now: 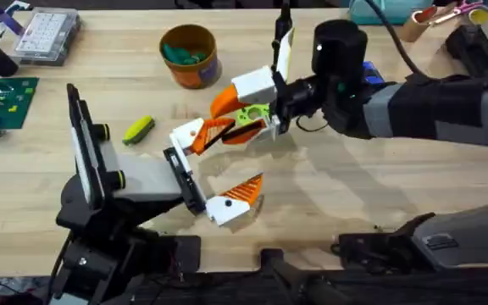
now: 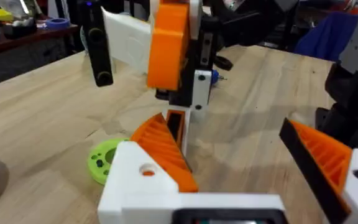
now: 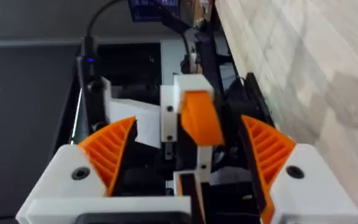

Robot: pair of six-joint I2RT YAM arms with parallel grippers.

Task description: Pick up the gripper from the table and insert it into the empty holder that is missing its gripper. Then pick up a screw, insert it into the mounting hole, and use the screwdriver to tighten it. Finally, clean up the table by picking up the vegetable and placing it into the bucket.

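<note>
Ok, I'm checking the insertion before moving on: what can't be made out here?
1. Whether the gripper is fully seated in the holder: the joint is too small in the overhead view.
2. What the teal bits in the bucket are: too small overhead.
3. What the parts box holds: too small overhead.

Inventory for your record, operator. You have two arms at the table, so two grippers: the right gripper (image 1: 227,119) and the left gripper (image 2: 241,168). You have one loose gripper (image 1: 195,135) finger, orange on white, at one holder (image 1: 185,180), whose other end carries one mounted twin finger (image 1: 237,197). You have one vegetable (image 1: 139,129), yellow-green, and one bucket (image 1: 190,56) with teal bits inside. You have one clear parts box (image 1: 47,35) and one green board (image 1: 3,101). One green disc (image 2: 102,160) lies on the table (image 1: 379,186).
</note>
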